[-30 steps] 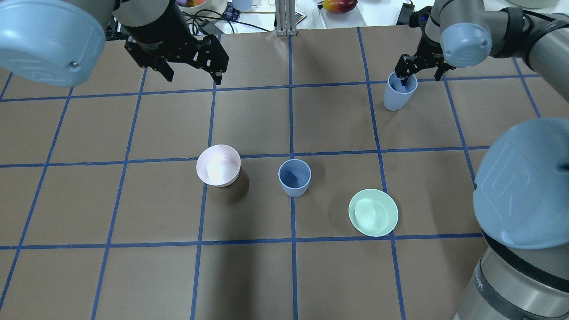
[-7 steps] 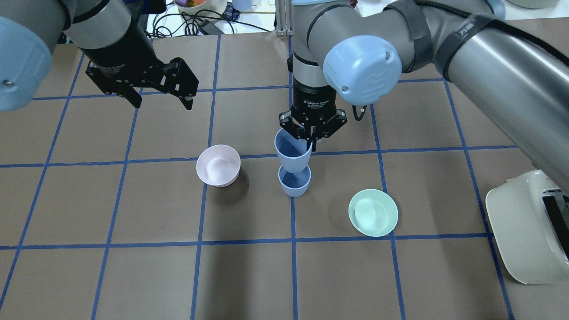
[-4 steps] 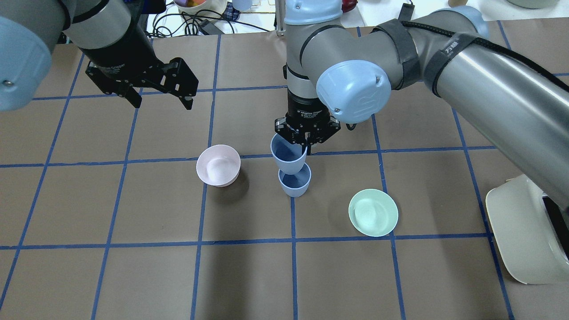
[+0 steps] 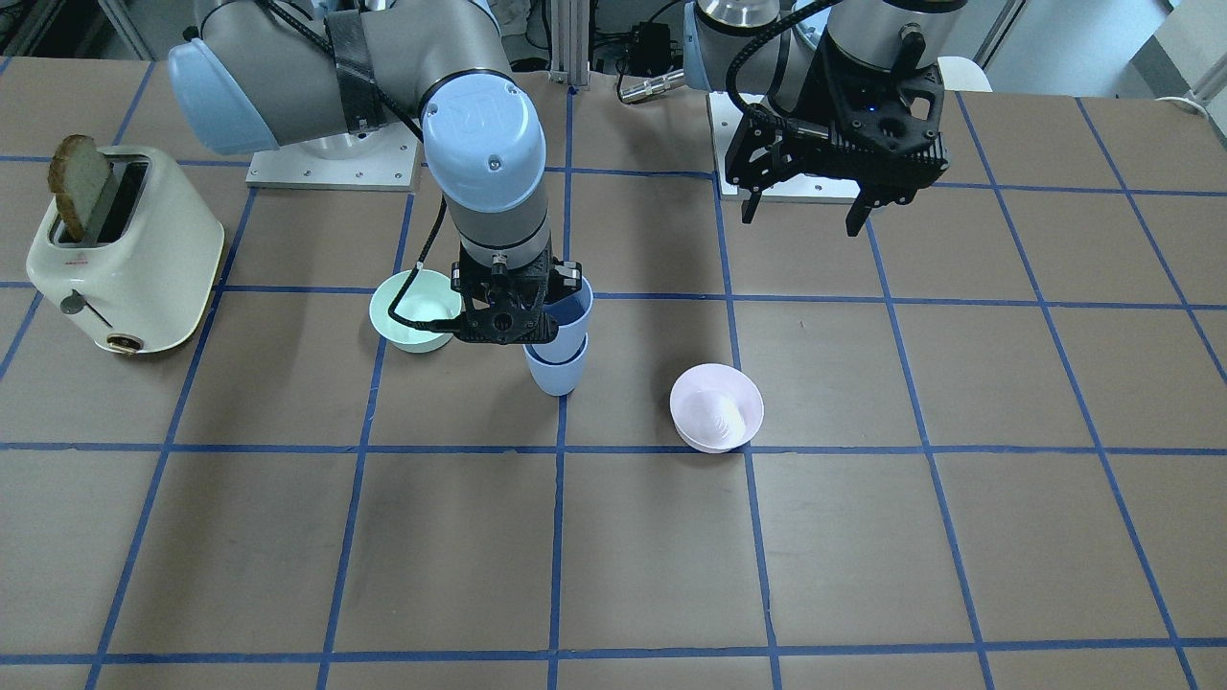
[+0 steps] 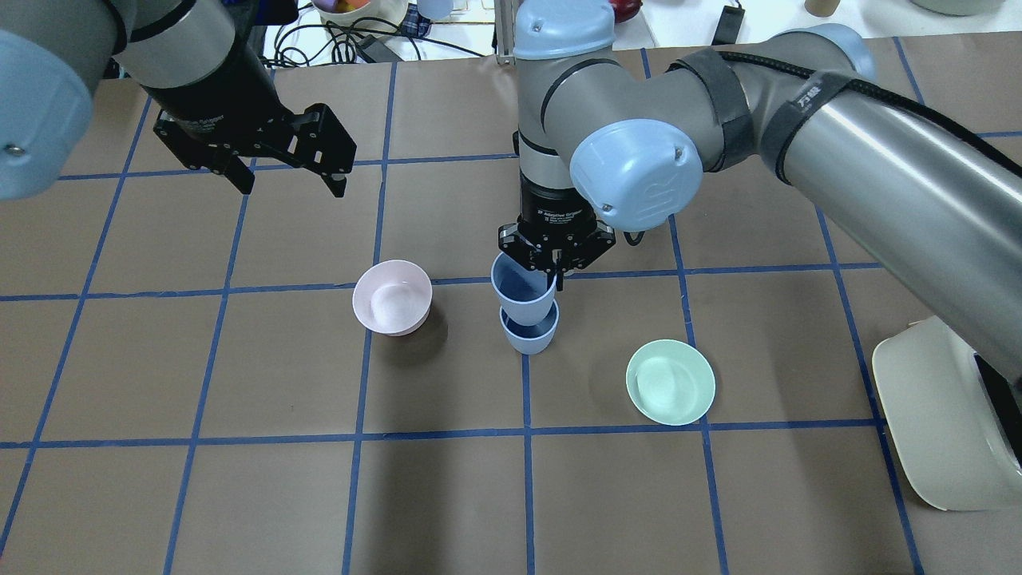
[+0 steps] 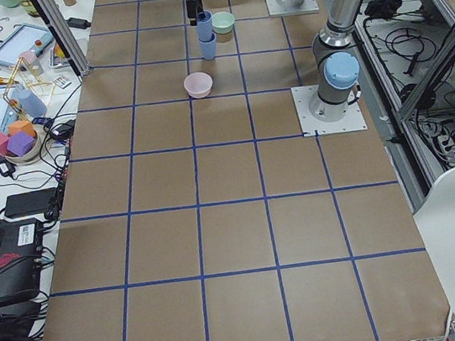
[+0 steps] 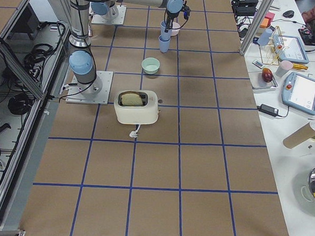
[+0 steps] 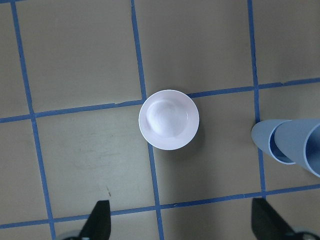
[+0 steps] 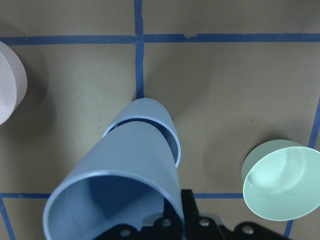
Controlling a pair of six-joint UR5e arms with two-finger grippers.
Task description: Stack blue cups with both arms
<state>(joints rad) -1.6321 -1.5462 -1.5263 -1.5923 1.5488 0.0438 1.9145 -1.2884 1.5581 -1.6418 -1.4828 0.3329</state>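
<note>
One blue cup (image 5: pixel 528 337) stands upright on the table on a grid line. My right gripper (image 5: pixel 555 267) is shut on the rim of the second blue cup (image 5: pixel 520 285), one finger inside it. The held cup is slightly tilted, with its base inside the standing cup's mouth. The front-facing view shows the held cup (image 4: pixel 572 316) partly nested in the lower cup (image 4: pixel 556 374). The right wrist view shows the same, the held cup (image 9: pixel 120 185) over the lower cup (image 9: pixel 152 111). My left gripper (image 5: pixel 287 180) is open and empty, hovering high and to the far left.
A pale pink bowl (image 5: pixel 392 297) sits left of the cups and directly under the left wrist camera (image 8: pixel 169 119). A mint-green bowl (image 5: pixel 670 382) sits to their near right. A cream toaster (image 5: pixel 942 415) holding a bread slice stands on the table's right side.
My right gripper carried its blue cup from the far right to above the standing cup, then lowered it so its base entered that cup. My left gripper shifted left earlier, then stayed still.
</note>
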